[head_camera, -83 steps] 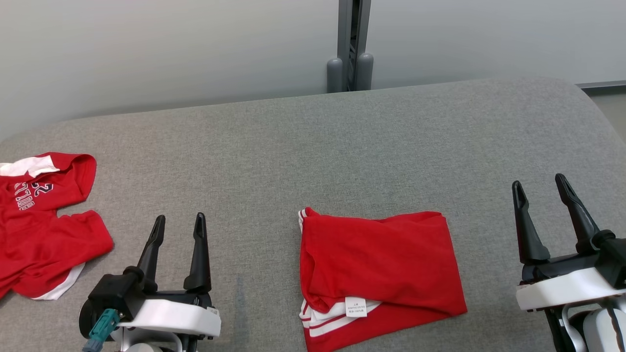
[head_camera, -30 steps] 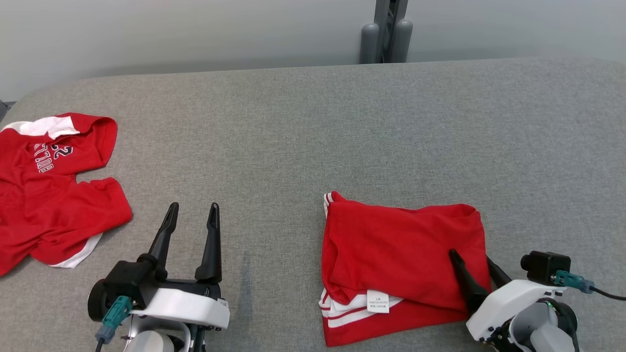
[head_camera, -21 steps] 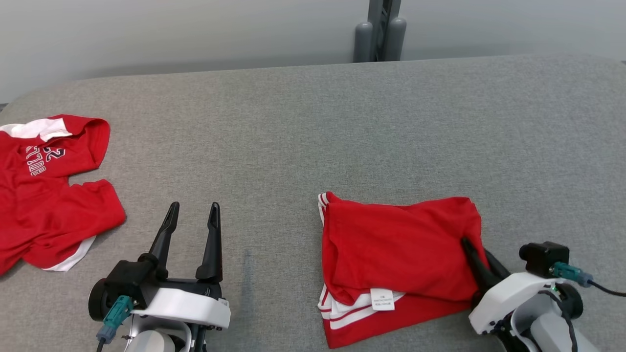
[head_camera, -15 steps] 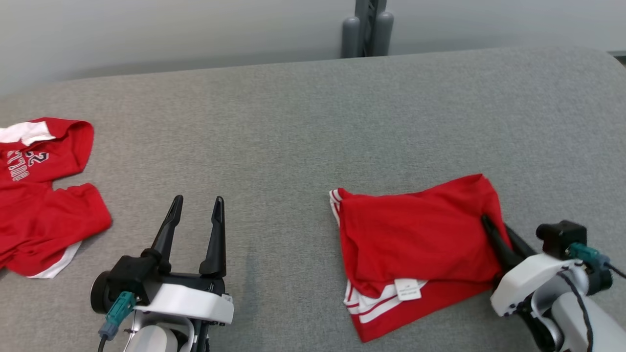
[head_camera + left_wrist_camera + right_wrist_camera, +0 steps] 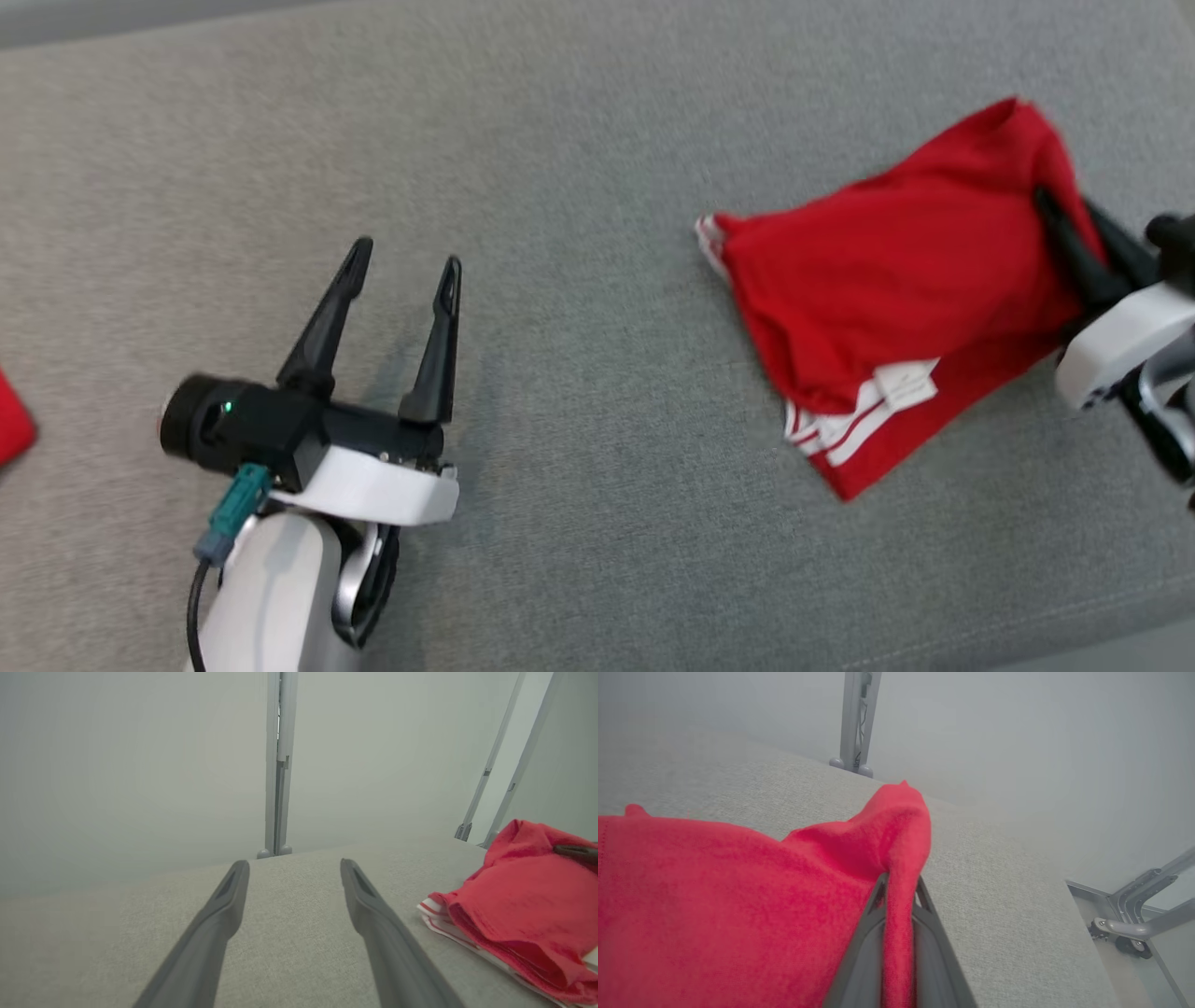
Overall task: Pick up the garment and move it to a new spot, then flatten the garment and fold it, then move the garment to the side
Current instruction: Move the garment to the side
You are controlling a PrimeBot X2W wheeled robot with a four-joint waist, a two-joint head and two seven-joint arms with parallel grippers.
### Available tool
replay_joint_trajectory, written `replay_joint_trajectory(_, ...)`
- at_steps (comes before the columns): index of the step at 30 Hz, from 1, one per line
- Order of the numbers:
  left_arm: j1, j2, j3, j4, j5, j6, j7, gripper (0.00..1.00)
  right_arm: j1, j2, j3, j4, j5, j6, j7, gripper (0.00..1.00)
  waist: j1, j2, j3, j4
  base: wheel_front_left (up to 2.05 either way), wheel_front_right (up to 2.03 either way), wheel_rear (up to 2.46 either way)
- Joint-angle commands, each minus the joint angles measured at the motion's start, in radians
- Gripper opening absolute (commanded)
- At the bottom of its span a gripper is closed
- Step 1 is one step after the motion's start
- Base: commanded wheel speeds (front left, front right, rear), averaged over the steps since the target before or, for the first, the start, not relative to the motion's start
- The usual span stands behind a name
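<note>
In the head view the garment [image 5: 896, 308] is a red folded piece with white stripes [image 5: 845, 431] at its hem. It lies on the grey padded table [image 5: 579, 168], at about 2 o'clock of the view. Its long axis runs on a slant, from 8 o'clock up to 2 o'clock. The striped hem faces about 5 o'clock, and one small striped corner points to 9 o'clock. The far right corner stands up as a peak toward 1 o'clock. The lower part rests on the table.

The right gripper [image 5: 1062, 203] comes in from 3 o'clock and is closed on the right edge of the garment. In the right wrist view a fold of the red fabric passes between the two dark fingers [image 5: 859, 961], which press it from both sides, and the peak rises just above their tips.

The left gripper [image 5: 407, 254] is at about 8 o'clock of the head view, well apart from the garment. Its jaws are spread wide and hold nothing, and the fingers point to 12–1 o'clock. In the left wrist view the garment is at 3–4 o'clock. A second red cloth [image 5: 11, 429] touches the view's edge at 9 o'clock.
</note>
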Motion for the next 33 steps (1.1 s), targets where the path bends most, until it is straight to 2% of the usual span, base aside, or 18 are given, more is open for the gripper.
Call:
replay_joint_trajectory(1, -0.030, 0.015, -0.002, -0.005, 0.014, -0.009, -0.003, 1.00, -0.032, -0.013, 0.000, 0.007, -0.005, -0.001, -0.011, 0.00, 0.0000, 0.0000, 0.098, -0.067, 0.00, 0.00, 0.00)
replay_joint_trajectory(12, -0.176, 0.065, -0.083, -0.078, 0.081, -0.049, 0.032, 1.00, -0.238, -0.107, -0.070, 0.173, -0.011, -0.001, -0.037, 0.00, 0.0000, 0.0000, 0.256, -0.138, 0.00, 0.00, 0.00)
replay_joint_trajectory(20, -0.204, 0.069, -0.115, -0.158, 0.088, -0.052, 0.075, 1.00, -0.328, -0.123, -0.115, 0.262, -0.091, -0.001, -0.036, 0.00, 0.0000, 0.0000, 0.309, -0.138, 0.00, 0.00, 0.00)
replay_joint_trajectory(32, -0.192, 0.078, -0.123, -0.194, 0.077, -0.041, 0.090, 1.00, -0.367, -0.122, -0.284, 0.331, -0.213, -0.001, -0.036, 0.00, 0.0000, 0.0000, 0.340, -0.108, 0.00, 0.00, 0.00)
replay_joint_trajectory(33, -0.193, 0.077, -0.123, -0.193, 0.076, -0.040, 0.088, 1.00, -0.369, -0.122, -0.303, 0.329, -0.226, -0.001, -0.036, 0.28, 0.0000, 0.0000, 0.339, -0.106, 0.00, 0.00, 0.00)
